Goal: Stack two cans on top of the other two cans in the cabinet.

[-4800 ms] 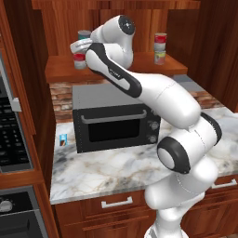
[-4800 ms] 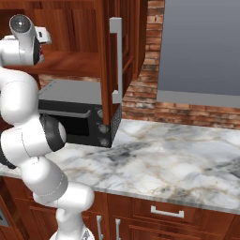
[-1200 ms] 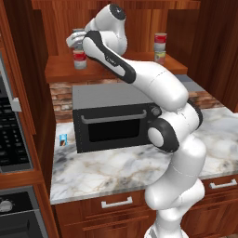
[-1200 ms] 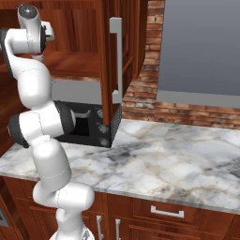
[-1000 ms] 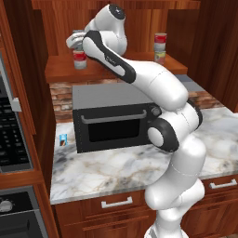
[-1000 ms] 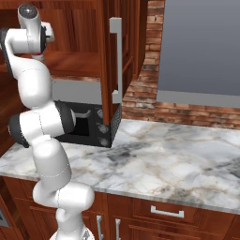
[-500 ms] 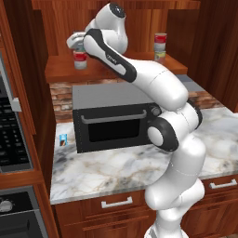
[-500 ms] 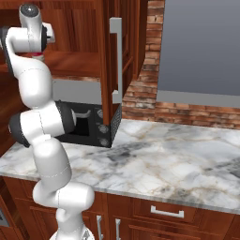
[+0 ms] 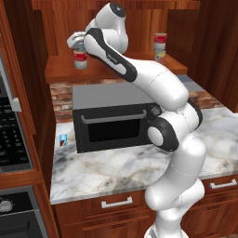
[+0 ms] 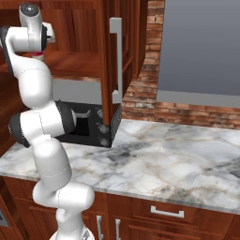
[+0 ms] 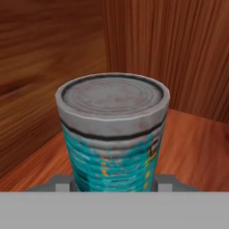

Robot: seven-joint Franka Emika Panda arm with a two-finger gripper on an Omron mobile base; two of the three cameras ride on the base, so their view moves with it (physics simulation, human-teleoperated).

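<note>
**Teal can at the left end of the cabinet shelf**

We see our gripper [image 9: 78, 42] raised at the left end of the cabinet [image 9: 116, 69] shelf, above a red-and-white can [image 9: 80, 59] standing near the shelf's front edge. In the hand view the teal can [image 11: 112, 138] stands upright between our fingers, near the cabinet's back corner; we cannot tell whether they pinch it or only flank it. At the shelf's right end another red-and-white can [image 9: 160, 40] sits stacked on the yellow-green can [image 9: 161, 55]. A toaster oven [image 9: 116, 116] stands on the worktop [image 9: 116, 172] below.
</note>
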